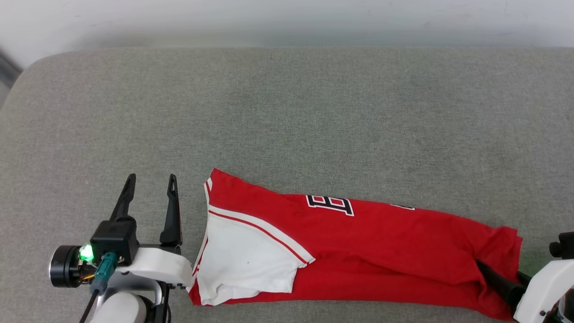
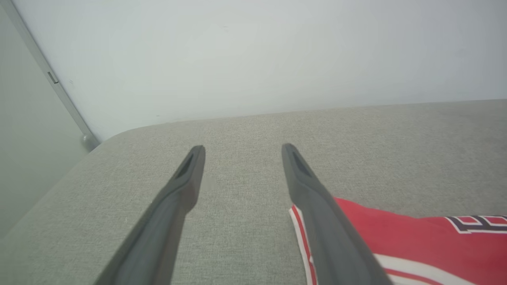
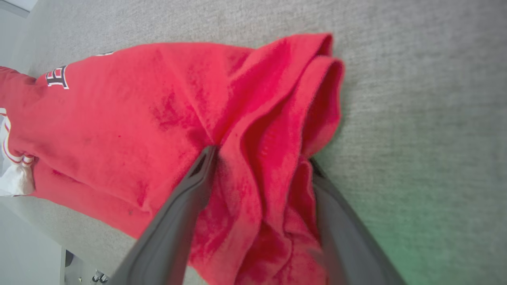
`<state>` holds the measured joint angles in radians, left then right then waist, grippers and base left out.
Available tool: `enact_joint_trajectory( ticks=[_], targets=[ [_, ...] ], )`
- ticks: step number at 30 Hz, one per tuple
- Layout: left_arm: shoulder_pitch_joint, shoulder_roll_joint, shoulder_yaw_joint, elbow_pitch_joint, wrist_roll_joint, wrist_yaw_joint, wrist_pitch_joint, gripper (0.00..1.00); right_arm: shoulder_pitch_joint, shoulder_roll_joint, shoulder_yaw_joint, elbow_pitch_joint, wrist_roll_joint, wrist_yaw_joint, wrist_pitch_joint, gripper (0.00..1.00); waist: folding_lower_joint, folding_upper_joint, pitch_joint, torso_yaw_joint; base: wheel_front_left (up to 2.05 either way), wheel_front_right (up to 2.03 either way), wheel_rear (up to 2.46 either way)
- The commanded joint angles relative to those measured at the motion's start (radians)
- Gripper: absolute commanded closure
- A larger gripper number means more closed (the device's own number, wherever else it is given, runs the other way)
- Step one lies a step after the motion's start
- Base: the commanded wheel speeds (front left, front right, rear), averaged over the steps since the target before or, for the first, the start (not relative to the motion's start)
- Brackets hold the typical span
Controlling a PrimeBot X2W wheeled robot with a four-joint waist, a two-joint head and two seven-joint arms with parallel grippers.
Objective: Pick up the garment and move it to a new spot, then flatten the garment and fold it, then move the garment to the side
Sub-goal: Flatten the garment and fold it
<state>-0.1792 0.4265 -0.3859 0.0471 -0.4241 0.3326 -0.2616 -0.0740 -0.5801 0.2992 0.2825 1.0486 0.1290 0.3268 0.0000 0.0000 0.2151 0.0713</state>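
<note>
The garment [image 1: 358, 242] is a red jersey lying as a long narrow strip near the front of the grey padded surface [image 1: 287, 112], with a white sleeve at its left end and black lettering along its far edge. My left gripper [image 1: 151, 179] stands open just left of the sleeve end, holding nothing. In the left wrist view, the left gripper [image 2: 243, 148] has the garment [image 2: 416, 237] beside its right finger. My right gripper [image 3: 261, 154] is at the garment's [image 3: 138, 118] right end, jaws wide, with bunched red folds lying between its fingers [image 1: 495, 276].
A pale wall [image 1: 287, 18] runs behind the surface. The rounded left corner of the surface [image 2: 119, 136] drops off near a grey strip on the wall. The garment lies close to the front edge [image 3: 59, 221].
</note>
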Motion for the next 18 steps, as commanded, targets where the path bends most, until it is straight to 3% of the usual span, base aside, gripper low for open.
enact_joint_trajectory(
  ticks=[1,4,5,6,7,8,18],
  targets=[
    [0.015,-0.013,0.016,-0.004,0.024,-0.008,-0.005,0.00,0.027,0.052,0.059,0.019,0.010,0.003,0.031,0.00,0.0000,0.0000,0.000,0.001,0.00,0.00,0.00],
    [0.049,-0.066,0.082,-0.022,0.096,-0.024,-0.004,0.00,0.016,0.052,0.085,0.026,0.007,0.003,0.027,0.00,0.0000,0.0000,-0.002,0.002,0.00,0.00,0.00],
    [0.058,-0.087,0.105,-0.033,0.121,-0.027,-0.004,0.00,0.012,0.051,0.092,0.030,0.005,0.003,0.023,0.19,0.0000,0.0000,-0.003,0.002,0.00,0.00,0.00],
    [0.071,-0.104,0.128,-0.038,0.141,-0.031,-0.004,0.00,0.008,0.050,0.095,0.032,0.001,0.003,0.016,0.62,0.0000,0.0000,-0.005,0.001,0.00,0.00,0.00],
    [0.084,-0.121,0.147,-0.044,0.163,-0.035,-0.004,0.00,0.001,0.049,0.098,0.036,-0.001,0.003,0.011,0.90,0.0000,0.0000,-0.006,0.000,0.00,0.00,0.00],
    [0.094,-0.140,0.165,-0.054,0.186,-0.040,-0.004,0.00,-0.004,0.047,0.102,0.040,-0.001,0.003,0.009,1.00,0.0000,0.0000,-0.008,0.000,0.00,0.00,0.00],
    [0.199,-0.259,0.273,-0.083,0.334,-0.093,-0.004,0.00,-0.045,-0.059,0.067,0.028,-0.014,0.001,-0.060,1.00,0.0000,0.0000,-0.051,-0.011,0.00,0.00,0.00]
  ],
)
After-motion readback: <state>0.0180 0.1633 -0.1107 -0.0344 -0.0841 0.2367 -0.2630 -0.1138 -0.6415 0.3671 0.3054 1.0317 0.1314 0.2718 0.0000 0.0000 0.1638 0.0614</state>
